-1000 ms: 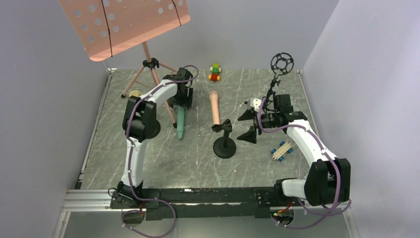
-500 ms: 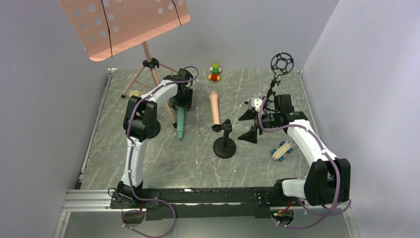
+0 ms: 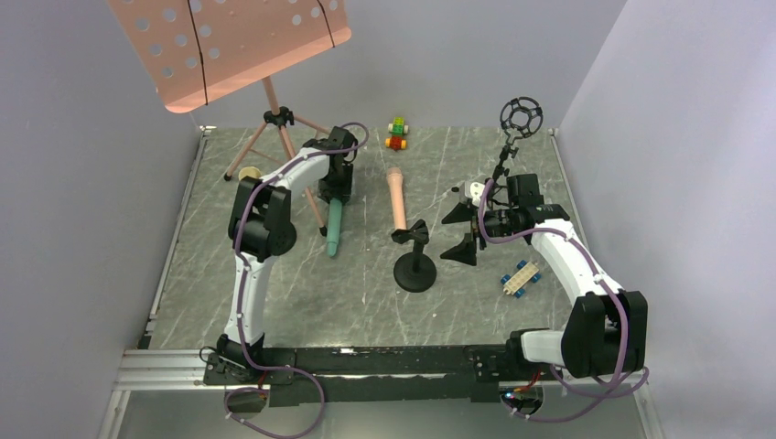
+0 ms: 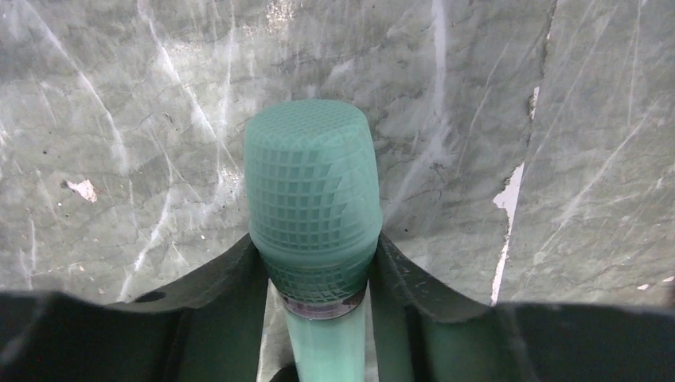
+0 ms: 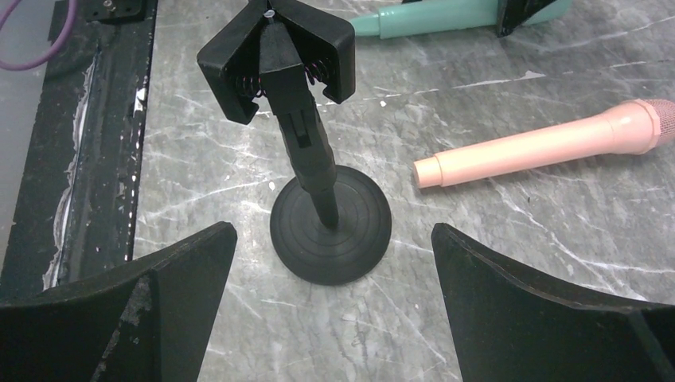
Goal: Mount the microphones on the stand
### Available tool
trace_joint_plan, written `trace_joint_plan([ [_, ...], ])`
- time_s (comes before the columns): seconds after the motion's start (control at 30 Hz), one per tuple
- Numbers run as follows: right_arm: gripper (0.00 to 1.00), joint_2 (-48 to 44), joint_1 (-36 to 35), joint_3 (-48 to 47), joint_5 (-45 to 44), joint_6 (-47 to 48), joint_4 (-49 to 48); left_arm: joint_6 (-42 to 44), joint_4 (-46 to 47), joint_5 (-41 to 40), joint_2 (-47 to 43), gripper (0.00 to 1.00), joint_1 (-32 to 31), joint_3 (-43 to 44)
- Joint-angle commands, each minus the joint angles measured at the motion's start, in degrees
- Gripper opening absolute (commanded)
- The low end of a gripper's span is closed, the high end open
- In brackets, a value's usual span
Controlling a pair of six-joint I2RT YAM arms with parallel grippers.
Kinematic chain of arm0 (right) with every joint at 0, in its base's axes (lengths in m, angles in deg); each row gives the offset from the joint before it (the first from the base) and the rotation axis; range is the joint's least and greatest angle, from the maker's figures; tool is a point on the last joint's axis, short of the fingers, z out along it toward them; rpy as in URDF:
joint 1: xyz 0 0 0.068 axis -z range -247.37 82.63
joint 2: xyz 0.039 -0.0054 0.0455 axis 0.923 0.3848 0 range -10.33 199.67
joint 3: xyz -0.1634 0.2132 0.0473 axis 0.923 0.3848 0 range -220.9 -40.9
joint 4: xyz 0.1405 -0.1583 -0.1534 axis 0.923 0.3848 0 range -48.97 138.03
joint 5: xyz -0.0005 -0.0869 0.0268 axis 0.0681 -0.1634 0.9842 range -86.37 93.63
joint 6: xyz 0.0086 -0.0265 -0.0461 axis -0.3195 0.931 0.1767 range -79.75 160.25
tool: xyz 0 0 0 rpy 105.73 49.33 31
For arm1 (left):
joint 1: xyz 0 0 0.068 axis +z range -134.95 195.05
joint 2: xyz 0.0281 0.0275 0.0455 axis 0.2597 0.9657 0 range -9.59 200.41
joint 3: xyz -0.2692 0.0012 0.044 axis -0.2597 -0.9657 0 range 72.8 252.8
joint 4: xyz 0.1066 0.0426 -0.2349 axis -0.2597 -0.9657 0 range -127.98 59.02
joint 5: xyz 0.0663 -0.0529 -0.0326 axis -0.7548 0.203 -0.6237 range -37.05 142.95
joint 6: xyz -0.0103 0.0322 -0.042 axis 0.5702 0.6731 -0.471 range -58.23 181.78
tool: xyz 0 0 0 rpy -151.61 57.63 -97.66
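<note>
Can't see the teal microphone head from above, buried under the left claw. Can't call contact. Losing the pink microphone head's end past the right wrist view's edge.

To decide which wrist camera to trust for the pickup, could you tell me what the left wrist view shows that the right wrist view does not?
Left wrist only: the whole grille head of the teal-green microphone, flanked by the left gripper. Right wrist only: the black microphone stand with its clip, the salmon-pink microphone lying flat, the wide-open right gripper. Both: the teal-green microphone and the marble table.
</note>
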Motion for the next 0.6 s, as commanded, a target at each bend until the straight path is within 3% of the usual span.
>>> trace_joint_plan([
  [0.0,1.00,-0.1,0.4,-2.2,3.0,2.4,0.6,-0.2,-2.1,0.0,1.1,0.33,-0.2,0.9],
  [0.27,1.00,0.1,0.7,-2.4,3.2,3.3,1.4,1.7,-0.3,2.6,-4.3,0.15,-0.6,-0.5],
  [0.57,1.00,0.7,0.9,-2.6,3.3,4.6,2.7,3.0,5.3,8.3,-14.8,0.11,-2.1,-5.4],
])
